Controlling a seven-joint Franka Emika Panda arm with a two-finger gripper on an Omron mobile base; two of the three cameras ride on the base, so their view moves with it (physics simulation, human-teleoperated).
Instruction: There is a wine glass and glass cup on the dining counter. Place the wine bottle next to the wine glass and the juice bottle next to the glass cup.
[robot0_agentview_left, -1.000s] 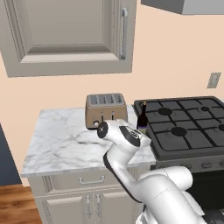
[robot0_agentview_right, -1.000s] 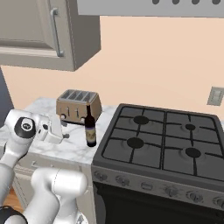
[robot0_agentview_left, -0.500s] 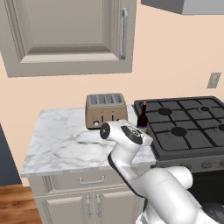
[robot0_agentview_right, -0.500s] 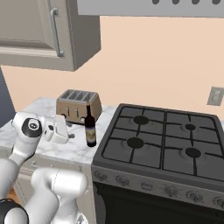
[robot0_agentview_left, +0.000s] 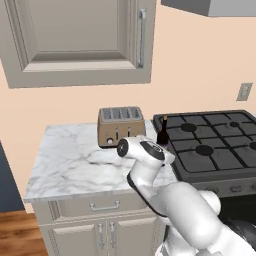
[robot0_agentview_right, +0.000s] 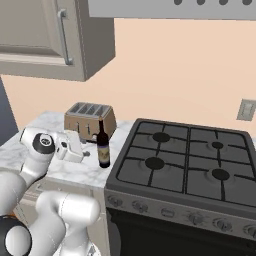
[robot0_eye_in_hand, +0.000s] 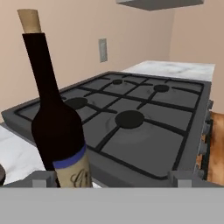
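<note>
stove (robot0_agentview_right: 185, 160) at 3 o'clock of the marble table (robot0_agentview_left: 75, 160). toaster (robot0_agentview_right: 90, 120) at the table's 12 o'clock edge. wine bottle (robot0_agentview_right: 103, 145) stands upright on the table, just beside the stove's left rim. hand (robot0_agentview_right: 86, 150) near the bottle's 9 o'clock side, jaws spread wide, holding nothing.

One tall dark, almost black wine bottle (robot0_agentview_right: 103, 147) with a slim neck and a light cork top is counted on the white grey-veined marble counter (robot0_agentview_left: 70, 165). One beige four-slot toaster (robot0_agentview_left: 121, 126) is seen. One dark grey gas stove (robot0_agentview_right: 185, 164) is present, and four round burners are counted on it. One beige wall cabinet (robot0_agentview_left: 75, 40) with one metal handle is found above. One grey wall socket plate (robot0_agentview_right: 246, 109) is noted.
</note>
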